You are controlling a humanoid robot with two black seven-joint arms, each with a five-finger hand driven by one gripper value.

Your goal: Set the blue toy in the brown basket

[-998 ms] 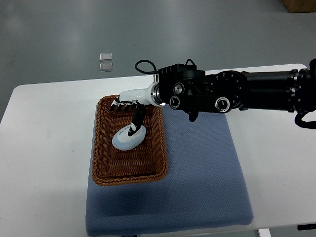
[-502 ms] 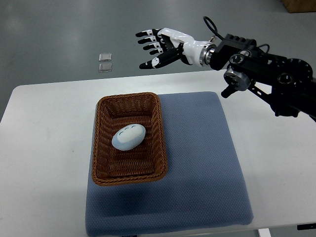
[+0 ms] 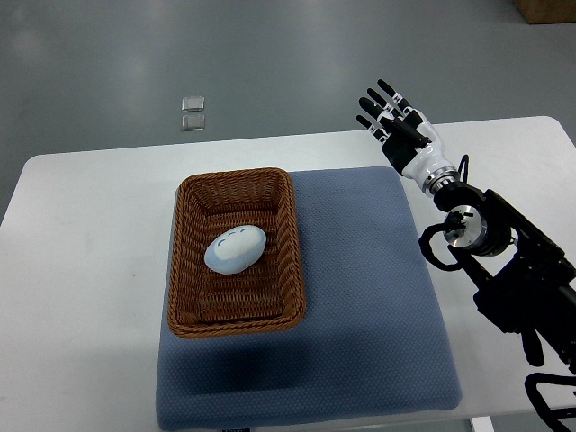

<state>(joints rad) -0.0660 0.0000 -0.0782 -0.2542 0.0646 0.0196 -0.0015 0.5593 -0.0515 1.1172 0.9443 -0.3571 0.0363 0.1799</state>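
Right hand [image 3: 399, 128] open, empty

A brown basket [image 3: 236, 261] of woven wicker, rough and ribbed, is seen on a blue-grey mat [image 3: 360, 306] of matt, finely textured cloth. Inside the basket, a pale blue toy [image 3: 234, 249] looks smooth and slightly glossy. The bench [image 3: 81, 270] under the mat is smooth matt white. The right hand [image 3: 396, 126] beyond the mat's far right corner appears as glossy white and black plastic.

I stood in what looked like a lab or test room: a plain white table [image 3: 90, 270] with a blue mat [image 3: 360, 297] on it, set on a bare grey floor [image 3: 135, 54] with two small floor plates [image 3: 192, 112]
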